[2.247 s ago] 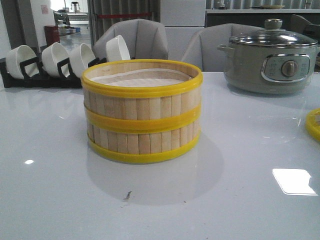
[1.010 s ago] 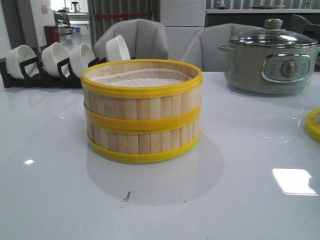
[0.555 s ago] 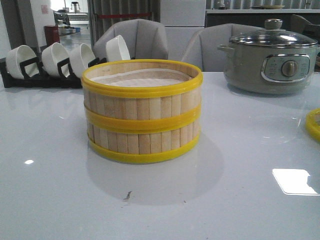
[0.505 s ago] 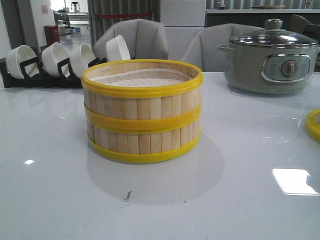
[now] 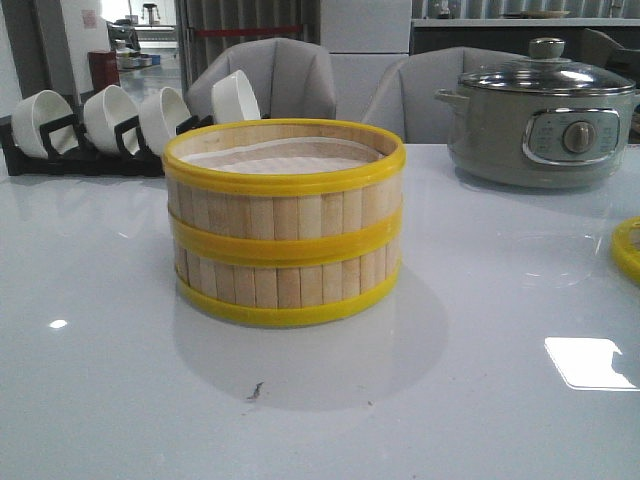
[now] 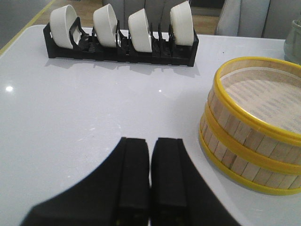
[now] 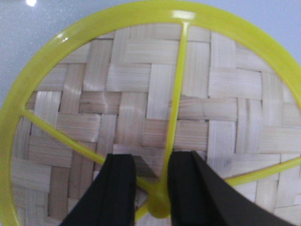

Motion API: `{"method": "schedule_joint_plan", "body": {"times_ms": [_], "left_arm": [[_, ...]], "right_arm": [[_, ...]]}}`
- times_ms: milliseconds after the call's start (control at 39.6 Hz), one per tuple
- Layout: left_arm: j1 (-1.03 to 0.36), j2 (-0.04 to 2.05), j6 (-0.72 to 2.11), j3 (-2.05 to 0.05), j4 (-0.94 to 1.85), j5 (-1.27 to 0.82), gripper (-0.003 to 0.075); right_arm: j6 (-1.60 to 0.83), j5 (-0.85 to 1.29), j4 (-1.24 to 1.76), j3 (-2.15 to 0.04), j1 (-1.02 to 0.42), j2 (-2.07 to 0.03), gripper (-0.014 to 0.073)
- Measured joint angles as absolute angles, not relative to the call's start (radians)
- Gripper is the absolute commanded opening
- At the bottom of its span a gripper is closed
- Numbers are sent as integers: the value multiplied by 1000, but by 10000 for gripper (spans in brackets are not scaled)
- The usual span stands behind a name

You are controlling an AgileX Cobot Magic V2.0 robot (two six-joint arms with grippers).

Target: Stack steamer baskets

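Two steamer baskets (image 5: 284, 222) stand stacked mid-tabletop (image 5: 480, 400), the bowl rack (image 6: 120, 40) behind them to the left and the electric pot (image 5: 540, 118) behind to the right. The left pincer (image 6: 150, 181) hangs empty beside the stack, fingers pressed together. The right pincer (image 7: 151, 188) hovers over the woven lid (image 7: 155, 108), fingers parted either side of its yellow knob (image 7: 159, 207).

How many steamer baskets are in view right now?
2, both mid-table: the lower basket on the table, the upper basket stacked on it. None visible elsewhere.
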State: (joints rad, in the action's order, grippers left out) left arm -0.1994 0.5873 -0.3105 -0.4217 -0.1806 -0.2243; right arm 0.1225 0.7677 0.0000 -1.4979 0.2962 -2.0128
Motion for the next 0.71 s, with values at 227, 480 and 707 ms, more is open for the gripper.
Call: {"method": "schedule_joint_plan", "body": {"times_ms": [227,480,707], "left_arm": [[-199,587,-310,-422,-181,-224,94],[-199,587,-310,-422,-181,-224,94],[-199,587,-310,-422,-181,-224,94]], "right_arm": [[122,777,0,-1504,296,-2010,288],[122,794,-6,-1508,296,-1999,288],[122,808,-6,-1508,296,-1985,288]]}}
